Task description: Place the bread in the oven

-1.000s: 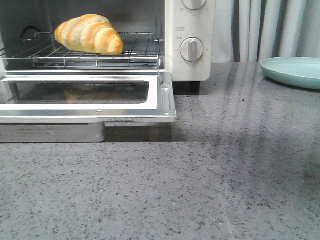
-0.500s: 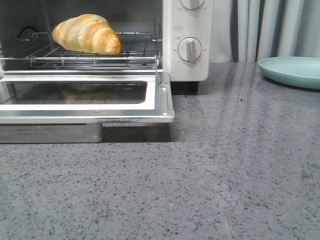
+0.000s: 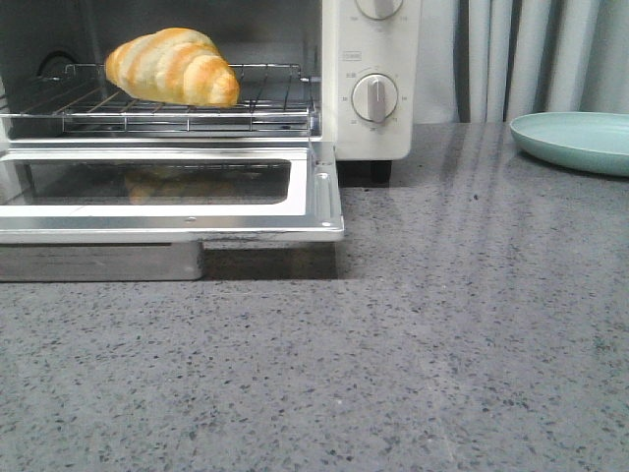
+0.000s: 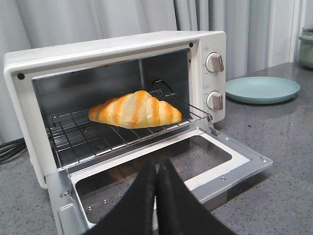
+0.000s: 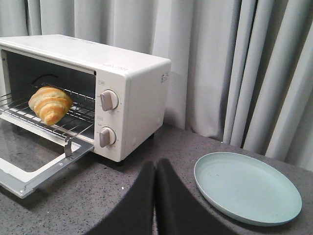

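Observation:
The bread (image 3: 173, 67) (image 4: 135, 109) (image 5: 50, 104), a golden-orange roll with pale stripes, lies on the wire rack (image 3: 275, 103) inside the cream-white oven (image 3: 369, 59) (image 4: 117, 46) (image 5: 142, 93). The glass door (image 3: 314, 197) (image 4: 244, 161) hangs open, flat toward me. My left gripper (image 4: 157, 169) is shut and empty, held in front of the open door, apart from the bread. My right gripper (image 5: 155, 169) is shut and empty too, over the counter between the oven and a plate. Neither gripper shows in the front view.
A pale green plate (image 3: 575, 140) (image 5: 247, 188) (image 4: 261, 89) rests on the grey speckled counter (image 3: 393, 364) to the right of the oven. Grey curtains (image 5: 234, 63) hang behind. Two round dials (image 3: 374, 97) sit on the oven's right panel.
The front view shifted slightly left then back; the shadow over the right of the counter has faded. The bread and oven door stay as they were.

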Motion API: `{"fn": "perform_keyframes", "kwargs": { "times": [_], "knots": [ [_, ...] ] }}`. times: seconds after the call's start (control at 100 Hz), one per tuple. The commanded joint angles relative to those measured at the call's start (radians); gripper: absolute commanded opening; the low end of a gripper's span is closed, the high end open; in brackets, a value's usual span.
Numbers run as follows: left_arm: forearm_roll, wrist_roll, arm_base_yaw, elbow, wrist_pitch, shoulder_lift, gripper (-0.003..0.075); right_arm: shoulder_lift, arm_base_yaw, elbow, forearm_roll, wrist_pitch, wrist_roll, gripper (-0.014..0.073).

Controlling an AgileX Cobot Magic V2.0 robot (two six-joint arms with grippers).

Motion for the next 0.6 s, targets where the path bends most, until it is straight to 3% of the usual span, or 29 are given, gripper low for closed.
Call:
{"fn": "perform_keyframes", "kwargs": {
  "times": [0.0, 0.49, 0.59],
  "knots": [
    [-0.016, -0.010, 0.003, -0.024, -0.067, 0.015, -0.0021, 0.017, -0.005, -0.019, -0.046, -0.055, 0.003, -0.0049],
    [-0.016, -0.010, 0.003, -0.009, -0.072, 0.015, -0.0021, 0.017, -0.005, -0.019, -0.046, -0.054, 0.003, -0.0049],
    [0.039, -0.010, 0.023, 0.005, -0.104, 0.015, -0.0021, 0.017, -0.005, -0.019, -0.046, -0.054, 0.003, -0.0049]
  ]
}}
